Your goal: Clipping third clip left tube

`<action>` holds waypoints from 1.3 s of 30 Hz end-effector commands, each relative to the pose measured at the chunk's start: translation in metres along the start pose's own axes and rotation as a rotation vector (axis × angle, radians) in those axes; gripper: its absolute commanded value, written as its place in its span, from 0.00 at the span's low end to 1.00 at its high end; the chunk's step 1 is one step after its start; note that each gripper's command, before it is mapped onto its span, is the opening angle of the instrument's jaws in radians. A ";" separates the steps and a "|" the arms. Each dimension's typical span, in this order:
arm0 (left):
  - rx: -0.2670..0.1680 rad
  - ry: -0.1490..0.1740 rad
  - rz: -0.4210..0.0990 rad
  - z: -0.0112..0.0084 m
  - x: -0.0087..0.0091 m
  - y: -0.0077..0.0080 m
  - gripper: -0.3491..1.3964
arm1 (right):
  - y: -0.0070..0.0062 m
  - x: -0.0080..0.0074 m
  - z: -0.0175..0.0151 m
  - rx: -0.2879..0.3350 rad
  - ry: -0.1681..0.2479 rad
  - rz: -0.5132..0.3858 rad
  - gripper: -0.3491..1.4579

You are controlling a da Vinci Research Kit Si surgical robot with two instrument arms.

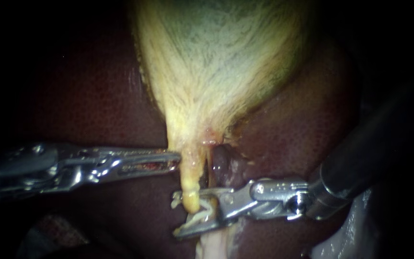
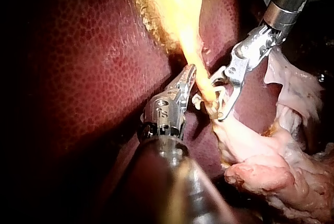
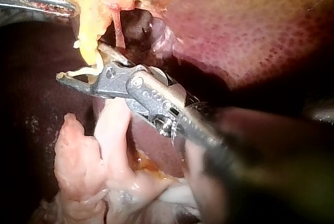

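The pale yellow-green, fibrous gallbladder (image 1: pixel 216 62) narrows downward over the dark red, speckled liver (image 1: pixel 87 96). Two tubes lead down from its neck: the yellow left tube (image 1: pixel 191 180) and, just beside it, a thin reddish-pink tube (image 1: pixel 220 165).

Left instrument (image 1: pixel 176 159): the metal shaft enters level from the left. The jaws are pressed together on the edge of the yellow left tube just below the gallbladder neck, pinching it. The left wrist view shows the same contact (image 2: pixel 192 70), with the tube (image 2: pixel 190 46) running taut past the tips.

Right instrument (image 1: pixel 177 214): the dark shaft enters from the right and below the left instrument. The jaws are spread, one on each side of the lower end of the yellow left tube, and a gap shows between them. A small white piece (image 1: pixel 201 217) lies between the jaws next to the tube; it cannot be told whether it is a clip or tissue. The right wrist view confirms the straddling position (image 3: pixel 78 62).

Loose pale pink tissue (image 2: pixel 261 145) lies beyond the right instrument's jaws.
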 end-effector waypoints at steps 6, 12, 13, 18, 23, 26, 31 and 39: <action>0.000 0.000 0.000 0.0001 0.0000 0.0000 0.01 | 0.0006 0.0025 -0.0015 -0.022 0.050 0.027 0.48; -0.001 0.000 0.000 0.0002 -0.0001 0.0000 0.01 | 0.0010 0.0047 -0.0028 -0.037 0.089 0.029 0.47; -0.001 0.000 0.000 0.0002 -0.0001 0.0000 0.01 | 0.0010 0.0049 -0.0029 -0.039 0.093 0.030 0.47; -0.001 0.000 0.000 0.0002 0.0000 0.0000 0.01 | 0.0010 0.0049 -0.0029 -0.040 0.094 0.031 0.45; -0.001 0.000 0.000 0.0002 -0.0001 0.0000 0.01 | 0.0009 0.0043 -0.0031 -0.037 0.095 0.027 0.28; -0.001 0.000 -0.001 0.0003 -0.0001 0.0000 0.01 | 0.0006 0.0035 -0.0040 -0.045 0.083 0.023 0.00; -0.001 0.000 0.000 0.0004 -0.0001 0.0001 0.01 | 0.0012 0.0029 -0.0047 -0.083 0.034 0.023 0.00; -0.001 0.000 0.000 0.0004 -0.0001 0.0001 0.01 | 0.0011 0.0024 -0.0044 -0.085 0.033 0.020 0.00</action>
